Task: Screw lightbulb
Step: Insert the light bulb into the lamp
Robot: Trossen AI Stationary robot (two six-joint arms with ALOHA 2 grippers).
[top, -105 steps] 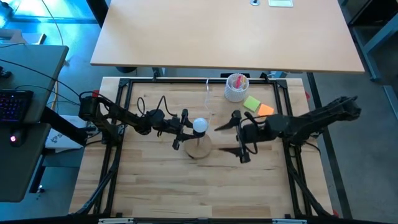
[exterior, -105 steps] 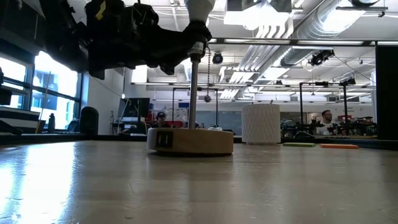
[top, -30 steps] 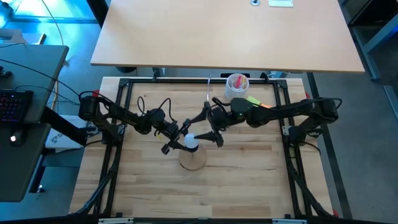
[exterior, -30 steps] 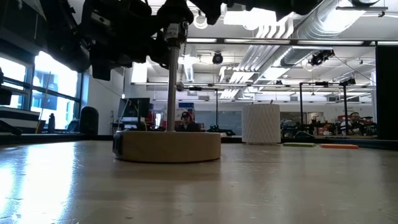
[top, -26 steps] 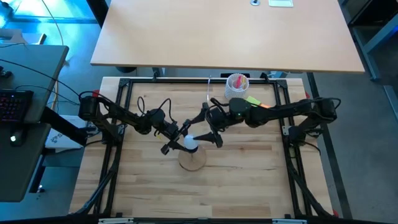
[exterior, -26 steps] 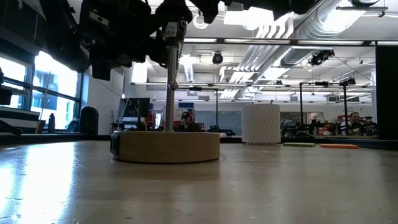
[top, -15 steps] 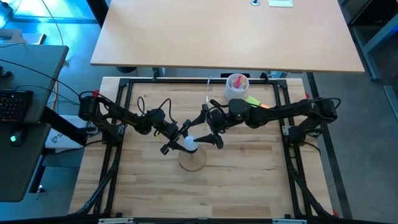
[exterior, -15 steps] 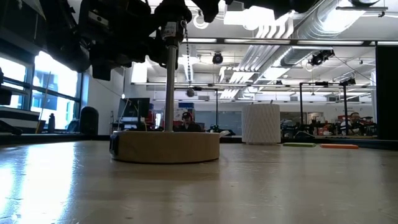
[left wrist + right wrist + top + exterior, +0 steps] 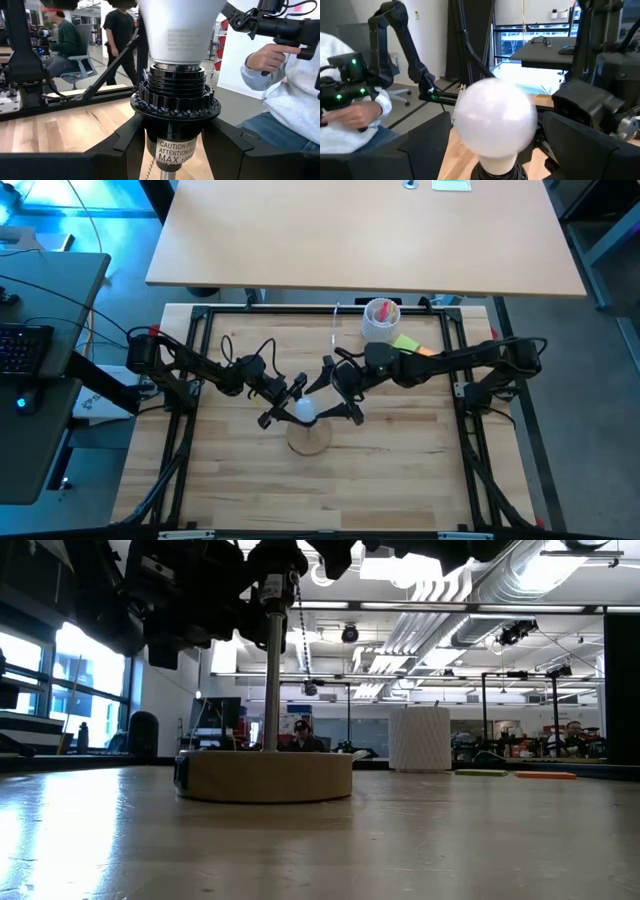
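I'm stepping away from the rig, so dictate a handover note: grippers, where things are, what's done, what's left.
Left gripper: shut on the black socket atop the stand, steadying it.
Right gripper: open, fingers either side of the bulb, not clamped on it.
Bulb sits upright in the socket; how far it is threaded cannot be seen.
Left: likely close the right gripper on the bulb and turn until seated, then release both.
White cup stands at the table's far edge, unused.
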